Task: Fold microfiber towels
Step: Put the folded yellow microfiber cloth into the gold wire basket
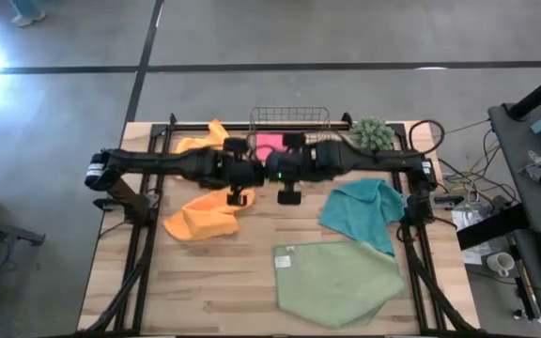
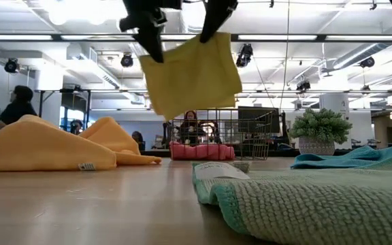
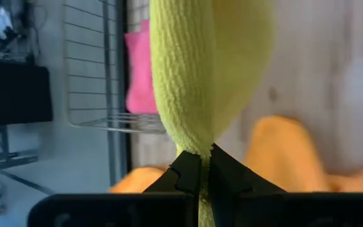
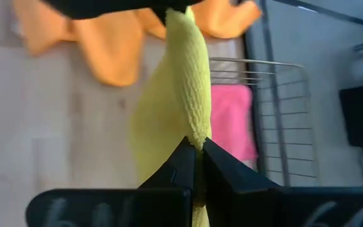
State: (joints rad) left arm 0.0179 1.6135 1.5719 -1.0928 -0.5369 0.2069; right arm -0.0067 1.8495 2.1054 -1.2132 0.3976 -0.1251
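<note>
A yellow towel point(image 2: 190, 75) hangs in the air above the table's middle, held between my two grippers. My left gripper point(image 2: 150, 33) is shut on its upper left corner and my right gripper point(image 2: 215, 22) on its upper right corner. In the high view the arms meet at mid-table, left gripper point(image 1: 254, 174) and right gripper point(image 1: 287, 169), and hide the yellow towel. Two orange towels point(image 1: 203, 214) point(image 1: 200, 141), a teal towel point(image 1: 364, 211) and a light green towel point(image 1: 338, 280) lie on the table. A pink towel point(image 1: 269, 143) lies in the wire basket point(image 1: 289, 115). My left gripper pinches the yellow towel's upper edge at its left corner point(image 3: 197, 148) between its two fingers. The fingers come slanting down from the table's left. The towel hangs below, clear of the table, its top edge running across to my other gripper. My right gripper pinches the yellow towel's upper edge at its right corner point(image 4: 195, 142) between its two fingers. The fingers come slanting down from the table's right. The towel hangs below, clear of the table.
A small green plant point(image 1: 372, 133) stands at the far right beside the wire basket. Bare wood shows at the near left point(image 1: 186, 282). A black frame runs along the table's sides. People show in the room behind point(image 2: 190, 126).
</note>
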